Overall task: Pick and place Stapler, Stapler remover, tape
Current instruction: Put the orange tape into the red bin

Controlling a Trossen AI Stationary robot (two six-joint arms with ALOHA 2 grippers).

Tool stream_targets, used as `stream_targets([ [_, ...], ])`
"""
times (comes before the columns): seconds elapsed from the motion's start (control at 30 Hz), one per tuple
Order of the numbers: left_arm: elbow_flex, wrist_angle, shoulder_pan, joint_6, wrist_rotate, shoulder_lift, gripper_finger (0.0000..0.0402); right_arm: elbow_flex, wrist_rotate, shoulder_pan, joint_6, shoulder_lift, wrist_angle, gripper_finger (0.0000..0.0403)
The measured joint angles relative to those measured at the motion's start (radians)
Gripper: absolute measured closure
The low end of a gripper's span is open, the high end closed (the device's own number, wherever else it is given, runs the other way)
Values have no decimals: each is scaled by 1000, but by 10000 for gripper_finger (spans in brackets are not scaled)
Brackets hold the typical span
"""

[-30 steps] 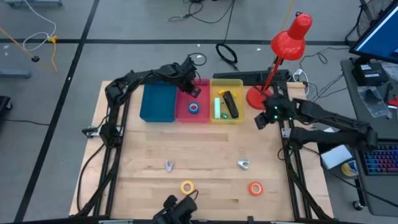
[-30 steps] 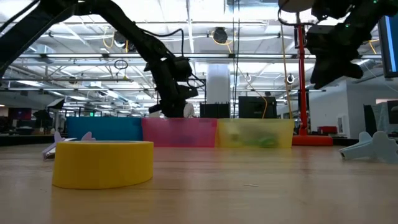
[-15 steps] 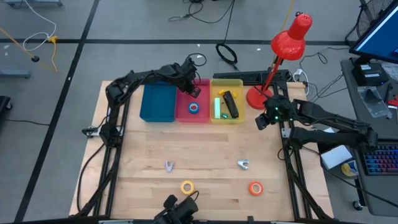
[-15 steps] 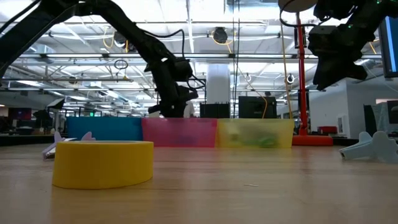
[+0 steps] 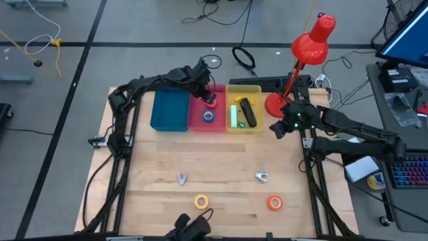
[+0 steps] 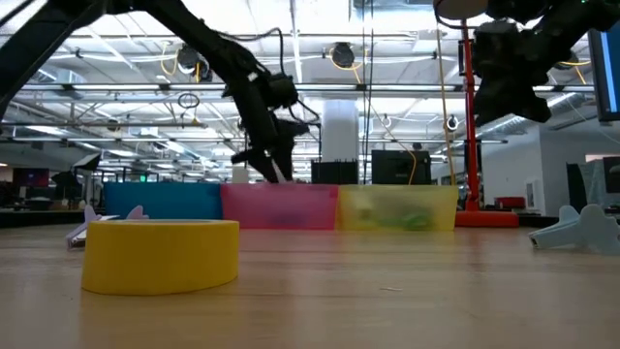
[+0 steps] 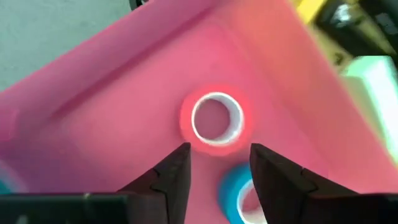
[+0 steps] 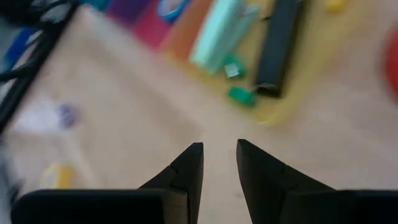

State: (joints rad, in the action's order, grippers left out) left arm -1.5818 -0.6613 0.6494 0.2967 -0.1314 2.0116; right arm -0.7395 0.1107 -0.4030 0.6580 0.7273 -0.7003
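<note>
Now the left tool (image 5: 208,96) is hanging over the pink bin (image 5: 219,126) with its fingers (image 7: 173,180) parting: a second ago they were pinched on a roll, and now there is a narrow gap with nothing between them. The red tape roll (image 7: 213,122) is lying flat on the bin floor below the tool, clear of both fingers, just beside the blue tape roll (image 5: 208,116). In the low view the left tool is sitting higher above the bin rim than half a second ago, so the arm is lifting away.

So the red roll is delivered. Two rolls are now in the pink bin, and the black stapler (image 5: 248,112) and a green one (image 5: 234,115) are lying in the yellow bin (image 5: 244,128).

Still out on the near part of the desk (image 5: 227,161): yellow tape roll (image 5: 201,201), orange-red tape roll (image 5: 275,202), and two small silvery clawed pieces (image 5: 182,178) (image 5: 261,177), probably the staple removers. The blue bin (image 5: 169,110) looks empty.

The right tool (image 5: 275,128) is hovering right of the yellow bin, fingers narrowly apart, holding nothing, gap unchanged over the last second.

Likely next: either arm going for a near-side item.
</note>
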Motion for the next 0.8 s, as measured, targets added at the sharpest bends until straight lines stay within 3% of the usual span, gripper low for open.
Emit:
stream_targets([
  [0.13,0,-67,-19,-22,11,-91,235,0,215,14,-77,-1,3,314],
  [0.2,0,-87,-37,-42,20,-145,234,0,262,39,-70,-3,5,314],
  [0.5,0,-167,-150,-105,132,-327,234,0,249,295,-46,-37,-8,314],
  [0.8,0,-174,-231,-95,159,-392,234,0,56,686,80,52,-52,314],
])
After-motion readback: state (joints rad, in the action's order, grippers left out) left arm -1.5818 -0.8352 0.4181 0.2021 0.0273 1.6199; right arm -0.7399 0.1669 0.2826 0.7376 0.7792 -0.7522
